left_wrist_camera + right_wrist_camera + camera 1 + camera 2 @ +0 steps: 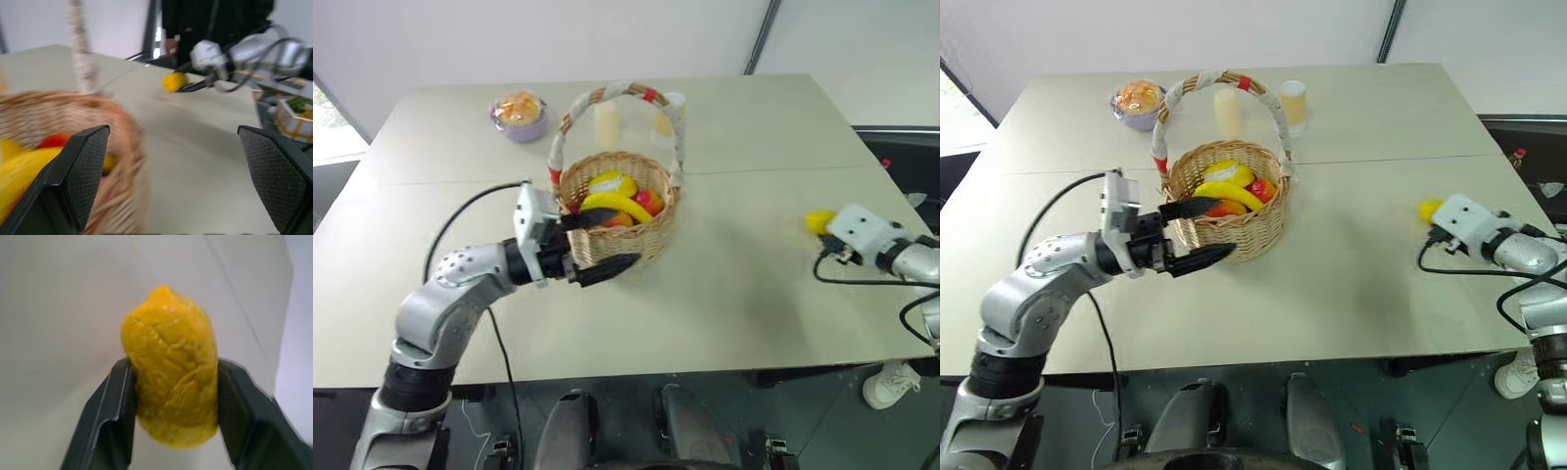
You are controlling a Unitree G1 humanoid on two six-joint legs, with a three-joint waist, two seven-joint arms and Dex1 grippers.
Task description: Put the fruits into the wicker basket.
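Pale beige table (734, 304) under a white wall carries the whole scene. Round tan woven wicker basket (619, 223), its tall arched handle wrapped in white and red tape, stands left of centre and already holds the long yellow plastic banana (617, 205) and the orange-red oblong mango-like fruit (649, 201). Remaining item — the small yellow oval lemon-like fruit (171, 382) — is at the table's right side, well apart from the basket. Right tool (824, 233) is clamped on it: the right wrist view shows both black fingers (110, 416) pressed against the lemon's flanks, its pointed end away from the wrist, long axis running along the fingers. It is held clear of the table. Left tool (597, 243) stands with fingers wide apart, empty, straddling the basket's near rim. Judgement: the coming move is a carry from right to left toward the basket's open mouth — the right arm alone has the fruit, and the handle arch and the left tool at the rim are the obstacles to clear.
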